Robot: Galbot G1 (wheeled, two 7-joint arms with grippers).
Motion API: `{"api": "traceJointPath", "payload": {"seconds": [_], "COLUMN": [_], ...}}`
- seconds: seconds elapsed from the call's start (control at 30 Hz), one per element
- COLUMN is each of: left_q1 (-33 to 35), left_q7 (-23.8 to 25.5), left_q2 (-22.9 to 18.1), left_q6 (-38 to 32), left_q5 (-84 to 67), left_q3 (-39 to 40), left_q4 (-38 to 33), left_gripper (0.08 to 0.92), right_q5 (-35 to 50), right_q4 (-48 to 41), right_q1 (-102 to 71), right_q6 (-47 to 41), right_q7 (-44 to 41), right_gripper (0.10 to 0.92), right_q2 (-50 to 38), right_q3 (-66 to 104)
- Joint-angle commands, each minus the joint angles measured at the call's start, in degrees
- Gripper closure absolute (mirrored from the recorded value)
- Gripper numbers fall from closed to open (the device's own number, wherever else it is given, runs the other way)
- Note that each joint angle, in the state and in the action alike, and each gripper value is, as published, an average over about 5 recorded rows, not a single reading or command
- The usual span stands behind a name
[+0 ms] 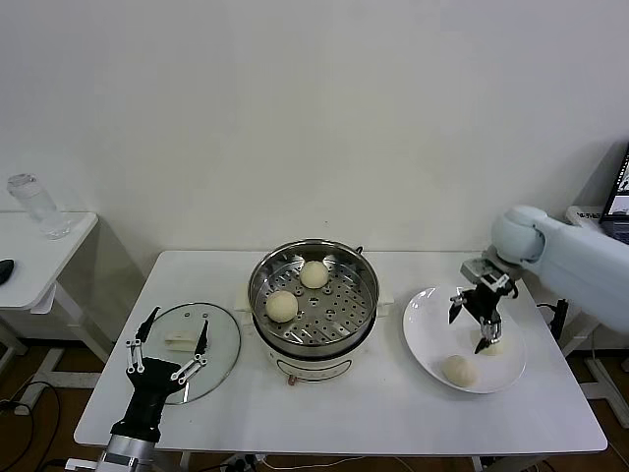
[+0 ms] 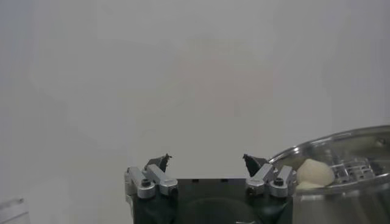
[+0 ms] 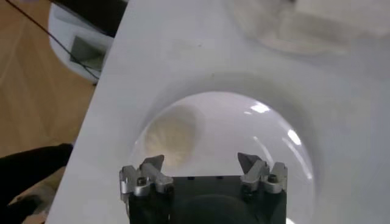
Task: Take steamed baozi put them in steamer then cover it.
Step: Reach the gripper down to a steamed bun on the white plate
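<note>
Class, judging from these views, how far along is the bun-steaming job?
Done: two baozi sit in the steamer. In hand: the open right gripper hangs over the plate, holding nothing. Left: two plate buns, then the cover by the open left gripper.

You are looking at a table (image 1: pixel 373 413) with the steamer (image 1: pixel 313 295) sitting at its middle, two baozi (image 1: pixel 281 306) lying inside it. The cover (image 1: pixel 192 349) is lying flat to its left, with the left gripper (image 1: pixel 169 340) hovering over it. To its right a plate (image 1: pixel 425 320) is holding two more buns (image 1: pixel 457 370), the right gripper (image 1: pixel 474 320) hanging above them.
</note>
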Motion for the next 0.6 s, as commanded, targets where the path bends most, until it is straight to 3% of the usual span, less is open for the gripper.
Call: {"api": "traceJointPath", "payload": {"seconds": [0.03, 0.6], "left_q1": [-0.12, -0.22], "left_q7": [0.02, -0.17], "left_q2": [-0.06, -0.07], "left_q6": [-0.17, -0.44], "left_q5": [0.21, 0.46], "left_q3": [0.05, -0.25], "left_q4": [0.35, 0.73], "left_gripper": [0.177, 0.177], "right_q5": [-2.41, -3.75], "right_q4": [0.20, -1.63], "right_q1": [-6.76, -9.03], "right_q6": [0.70, 0.81], "right_q7": [1.07, 4.67], "right_gripper": [0.203, 0.203], "right_q2": [-1.03, 1.09], "right_q3": [2.28, 2.88]}}
